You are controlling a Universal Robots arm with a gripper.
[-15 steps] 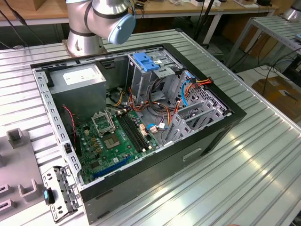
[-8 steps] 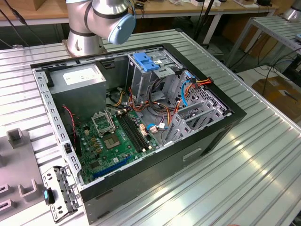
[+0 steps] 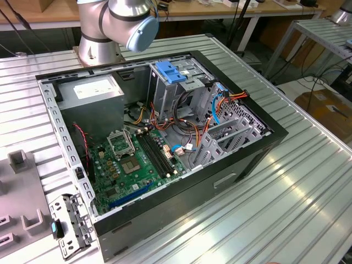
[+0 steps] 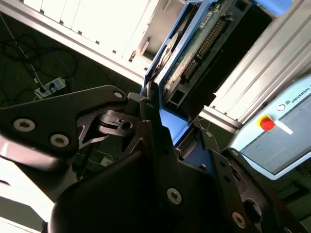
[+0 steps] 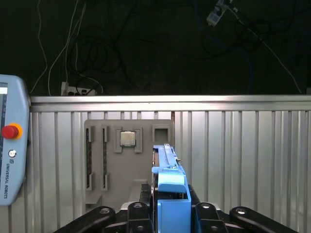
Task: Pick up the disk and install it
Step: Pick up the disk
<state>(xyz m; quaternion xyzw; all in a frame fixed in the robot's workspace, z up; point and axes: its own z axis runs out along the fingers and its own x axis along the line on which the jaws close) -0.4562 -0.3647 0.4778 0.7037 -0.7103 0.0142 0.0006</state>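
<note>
The gripper [image 5: 170,206] is closed on the disk [image 5: 166,162]: the black fingers [image 4: 153,121] are clenched against its two sides, bearing on the blue plastic side rails. In the first wrist view the disk is seen edge-on, standing out straight from between the fingers, with one blue rail facing the camera. In the second wrist view the disk [image 4: 199,53] shows its underside, where a green circuit board and a row of connector pins are visible, framed by the blue rail. The disk is held clear of the table [image 5: 243,145], with no visible contact with any other part. Beyond it in the first wrist view lies a grey fixture plate [image 5: 104,160] on the ribbed table, carrying a processor chip [image 5: 128,139] in a square recess. A teach pendant [image 5: 9,160] with a red stop button is in both wrist views, at the table edge. In the exterior view the computer case [image 3: 242,165] lies open on the table [image 3: 308,181], near the base of the arm [image 3: 121,22]. Inside the case are the motherboard [image 3: 137,159], the power supply [image 3: 93,93] with a white sticker, and a metal drive cage topped by a blue latch piece [image 3: 170,71]. Orange, red and blue cables run beside the cage.
</note>
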